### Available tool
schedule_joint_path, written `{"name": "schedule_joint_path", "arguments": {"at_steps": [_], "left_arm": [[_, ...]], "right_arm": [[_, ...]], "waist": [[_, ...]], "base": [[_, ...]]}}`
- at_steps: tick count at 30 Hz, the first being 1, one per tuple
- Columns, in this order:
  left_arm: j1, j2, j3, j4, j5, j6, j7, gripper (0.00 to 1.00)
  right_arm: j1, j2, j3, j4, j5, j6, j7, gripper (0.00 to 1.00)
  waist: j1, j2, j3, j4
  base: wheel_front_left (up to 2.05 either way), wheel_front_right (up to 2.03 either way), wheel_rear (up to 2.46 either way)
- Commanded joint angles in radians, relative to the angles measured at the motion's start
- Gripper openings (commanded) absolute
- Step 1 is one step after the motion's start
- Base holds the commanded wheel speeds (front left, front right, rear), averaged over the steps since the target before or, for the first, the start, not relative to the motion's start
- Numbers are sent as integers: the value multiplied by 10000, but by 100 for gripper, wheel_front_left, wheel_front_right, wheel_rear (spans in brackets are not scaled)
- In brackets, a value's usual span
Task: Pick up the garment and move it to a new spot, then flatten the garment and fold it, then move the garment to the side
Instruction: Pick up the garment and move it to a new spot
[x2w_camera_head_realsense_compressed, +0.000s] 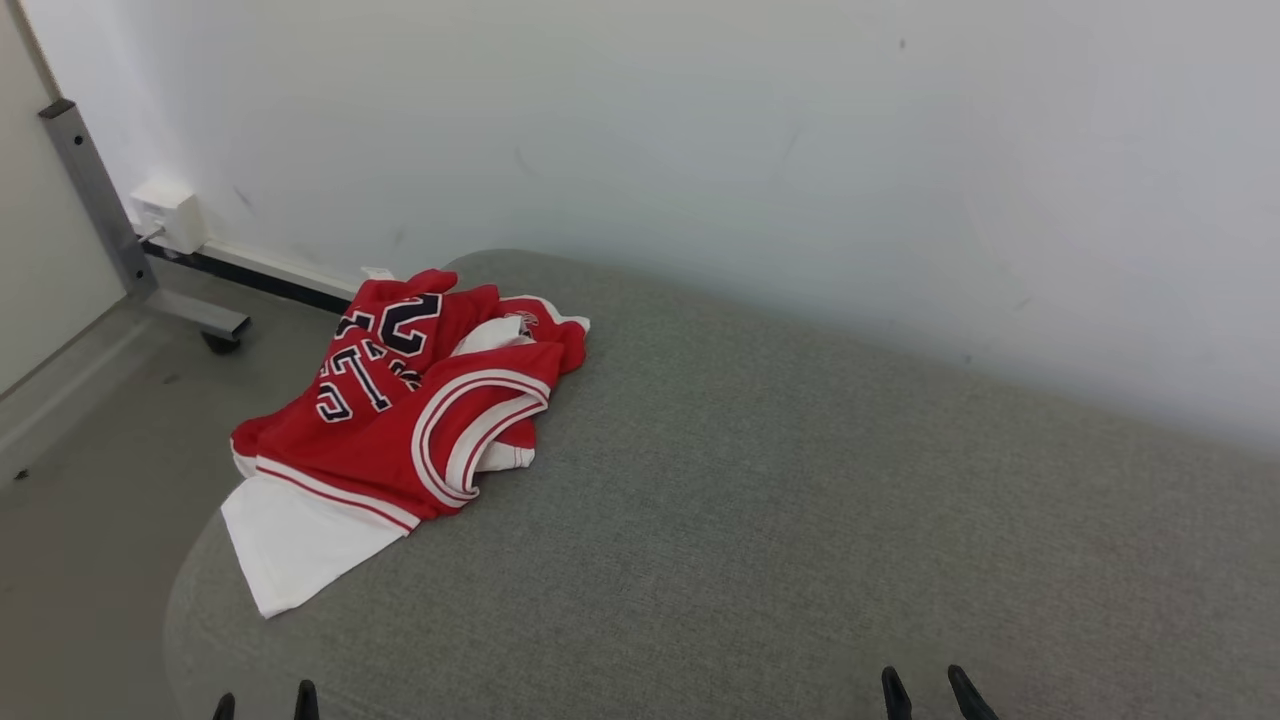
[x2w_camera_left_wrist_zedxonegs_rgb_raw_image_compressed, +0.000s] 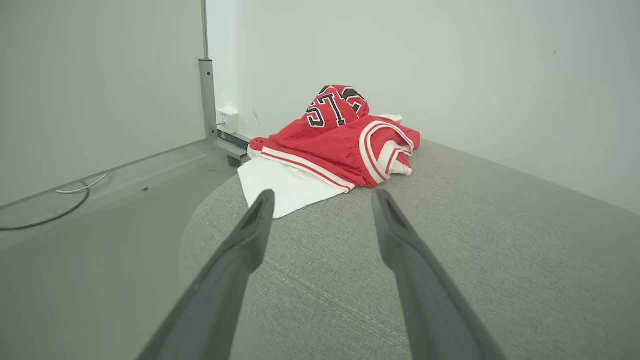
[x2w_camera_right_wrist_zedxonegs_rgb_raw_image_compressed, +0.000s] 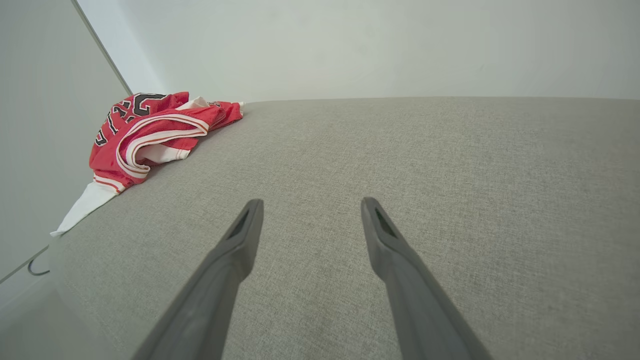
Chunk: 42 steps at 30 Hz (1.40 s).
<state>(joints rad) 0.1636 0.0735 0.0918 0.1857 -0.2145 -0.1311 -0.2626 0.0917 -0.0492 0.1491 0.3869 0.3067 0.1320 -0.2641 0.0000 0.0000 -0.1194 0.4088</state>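
Red jersey (x2w_camera_head_realsense_compressed: 400, 420) crumpled at far-left corner of grey cushion (x2w_camera_head_realsense_compressed: 800, 480), white hem over cushion edge. Light, limp, probably slippery: pinch raised striped fold. Left claw (x2w_camera_head_realsense_compressed: 264, 702), right claw (x2w_camera_head_realsense_compressed: 927, 690) wide apart, empty, near cushion front.

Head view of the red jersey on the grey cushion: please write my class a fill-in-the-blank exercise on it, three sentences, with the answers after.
1. In the head view, the crumpled red and white sports jersey lies toward the ____ side of the grey fabric cushion.
2. The left gripper and the right gripper both have their jaws ____.
3. The part of the jersey nearest the left gripper is plain ____ cloth.
Missing words: left; open; white.
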Motion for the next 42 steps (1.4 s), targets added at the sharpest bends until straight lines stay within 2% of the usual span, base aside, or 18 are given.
{"name": "schedule_joint_path", "arguments": {"at_steps": [1, 13, 24, 31, 38, 42], "left_arm": [[0, 27, 113, -87, 1, 10, -35, 100], [203, -186, 874, -533, -31, 12, -35, 100], [-81, -200, 732, -28, -93, 11, -35, 100], [-1448, 450, 162, 984, -810, 11, 586, 100], [-3563, 1674, -181, 1413, -1930, 15, 2248, 100], [-4670, 2225, 222, 1572, -2862, 13, 3111, 100]], "right_arm": [[-197, -21, 65, -12, -6, -24, -8, 100], [-959, -21, 666, 342, -81, -24, -7, 100], [-955, -21, 679, 456, 42, -24, -7, 100], [-599, -21, 374, 284, -32, -24, -7, 100], [-765, -24, 261, -87, -767, -24, 158, 100], [-912, -24, 64, -704, -1220, -24, 497, 100]], "waist": [[0, 0, 415, 562], [0, 0, 917, 933], [0, 0, 883, 901], [0, 0, 770, 827], [0, 0, 1707, -257], [0, 0, 2611, -987]], "base": [[0, 0, 0], [0, 0, 0], [0, 0, 0], [0, 0, 0], [0, 0, 0], [0, 0, 0]]}}
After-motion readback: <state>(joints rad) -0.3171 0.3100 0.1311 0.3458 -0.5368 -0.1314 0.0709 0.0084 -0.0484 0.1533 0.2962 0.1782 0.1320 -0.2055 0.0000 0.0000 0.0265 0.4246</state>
